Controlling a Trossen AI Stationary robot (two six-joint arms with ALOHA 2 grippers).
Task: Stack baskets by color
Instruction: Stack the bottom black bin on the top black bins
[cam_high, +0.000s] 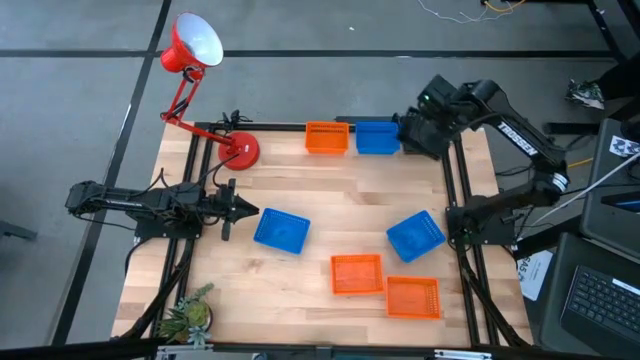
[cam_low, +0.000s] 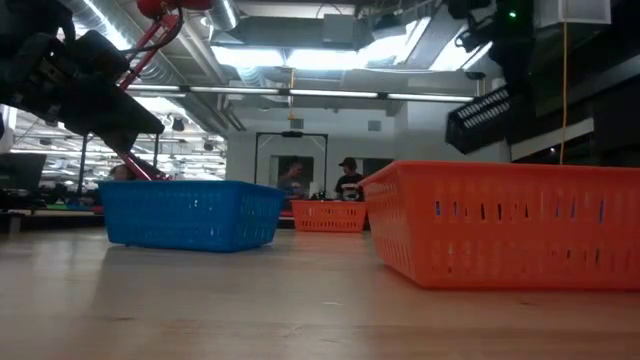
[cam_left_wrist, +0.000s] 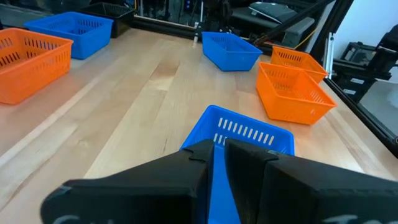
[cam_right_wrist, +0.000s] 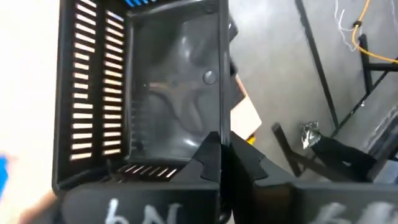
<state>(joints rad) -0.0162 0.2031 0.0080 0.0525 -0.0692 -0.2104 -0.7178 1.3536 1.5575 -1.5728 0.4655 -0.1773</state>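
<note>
On the pale wooden bench (cam_high: 330, 210) our right hand (cam_high: 407, 130) is pinched shut on the wall of a black perforated plastic basket (cam_right_wrist: 143, 87) at the far edge beside a blue one (cam_high: 377, 137) and an orange one (cam_high: 326, 137), and we judge that so thin a bite could let it tilt or slip over the bench edge. Our left hand (cam_high: 243, 211), narrowly parted, hovers just short of a blue mesh basket (cam_high: 281, 231). Another blue basket (cam_high: 415, 236), two orange baskets (cam_high: 357, 274) and (cam_high: 413, 297), and the red desk lamp (cam_high: 200, 75) crowd any path across.
</note>
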